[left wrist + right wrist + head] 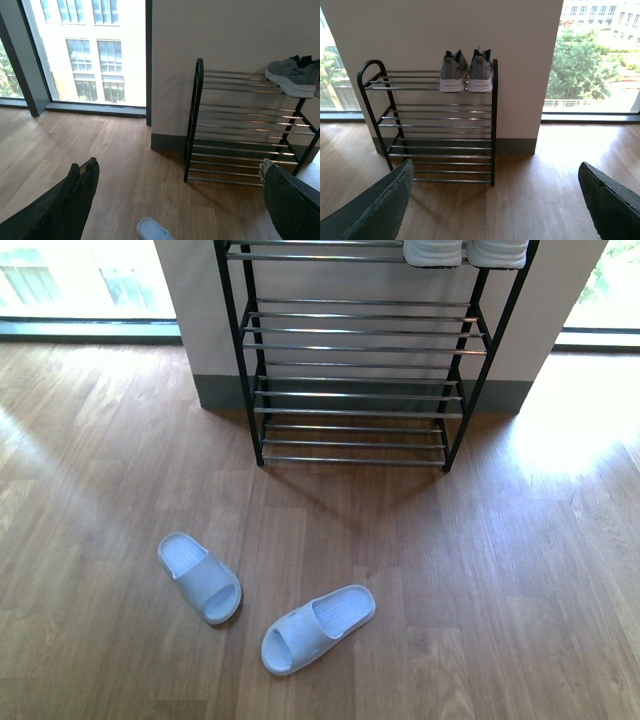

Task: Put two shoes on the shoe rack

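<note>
Both grey knit sneakers (pixel 466 72) sit side by side on the top shelf of the shoe rack (pixel 494 125), at its right end, my left end effector (pixel 176 170) and right end effector (pixel 496 169) gape empty, and I judge the shoes light, soft-topped, probably best pinched at the heel collar.

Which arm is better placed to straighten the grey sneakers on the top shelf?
Probably right: the grey knit sneakers sit at the right end of the black metal rack, ahead of the open right gripper.
</note>
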### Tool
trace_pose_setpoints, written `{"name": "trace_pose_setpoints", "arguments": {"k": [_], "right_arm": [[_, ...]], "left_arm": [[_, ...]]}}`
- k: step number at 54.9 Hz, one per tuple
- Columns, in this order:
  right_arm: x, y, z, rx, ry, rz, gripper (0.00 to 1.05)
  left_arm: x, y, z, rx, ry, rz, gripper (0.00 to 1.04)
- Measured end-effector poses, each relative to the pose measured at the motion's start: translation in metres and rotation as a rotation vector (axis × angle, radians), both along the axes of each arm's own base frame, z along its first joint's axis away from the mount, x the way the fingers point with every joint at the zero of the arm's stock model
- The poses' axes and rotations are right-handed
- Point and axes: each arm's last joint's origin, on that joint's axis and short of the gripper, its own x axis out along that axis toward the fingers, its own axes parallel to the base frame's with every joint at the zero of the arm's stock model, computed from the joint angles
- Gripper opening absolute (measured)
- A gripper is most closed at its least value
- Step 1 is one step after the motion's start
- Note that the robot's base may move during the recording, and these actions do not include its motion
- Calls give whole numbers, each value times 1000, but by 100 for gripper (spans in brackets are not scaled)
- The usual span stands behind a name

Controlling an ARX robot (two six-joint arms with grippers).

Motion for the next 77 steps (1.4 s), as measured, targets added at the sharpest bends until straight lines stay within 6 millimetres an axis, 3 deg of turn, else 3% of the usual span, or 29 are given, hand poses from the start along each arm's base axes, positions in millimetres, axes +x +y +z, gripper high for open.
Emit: {"name": "trace_pose_setpoints", "arguments": {"k": [77], "right_arm": [[0, 0, 0, 0, -1, -2, 96]], "left_arm": [[0, 0, 0, 0, 0, -2, 95]]}}
